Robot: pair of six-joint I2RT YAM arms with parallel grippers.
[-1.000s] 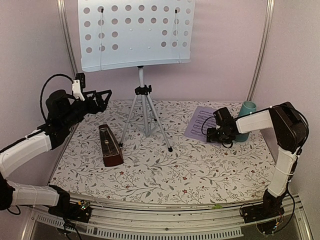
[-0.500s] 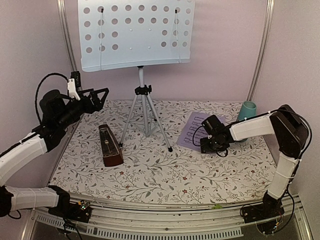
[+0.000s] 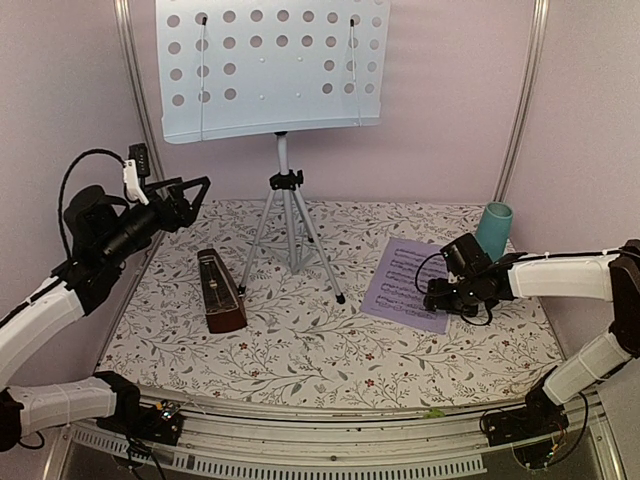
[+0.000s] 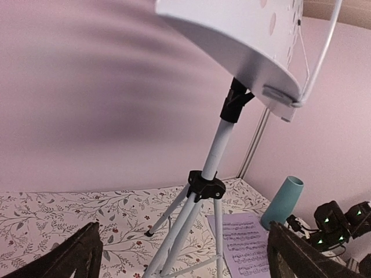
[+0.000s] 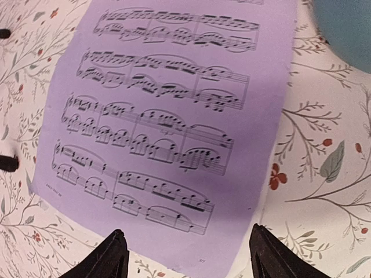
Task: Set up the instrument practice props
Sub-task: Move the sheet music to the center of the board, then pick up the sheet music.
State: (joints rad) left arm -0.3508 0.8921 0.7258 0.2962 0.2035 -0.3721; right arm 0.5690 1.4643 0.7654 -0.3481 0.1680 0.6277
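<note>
The pale-blue perforated music stand rises at the back on silver tripod legs. A dark-red-brown pyramid metronome stands left of the legs. One lilac sheet-music page lies flat on the cloth at the right. My right gripper hovers low over the page's near right edge. In the right wrist view this gripper is open, its fingers straddling the near corner of the page with nothing between them. My left gripper is raised at the left and open, facing the stand's legs.
A teal cup stands just behind the page, by the right arm. Floral cloth covers the table. Pink walls and metal posts close in the back and sides.
The page has slid toward the near edge, and my right gripper swung left, then back right and nearer. My left gripper rose a little and drew back to the left.
</note>
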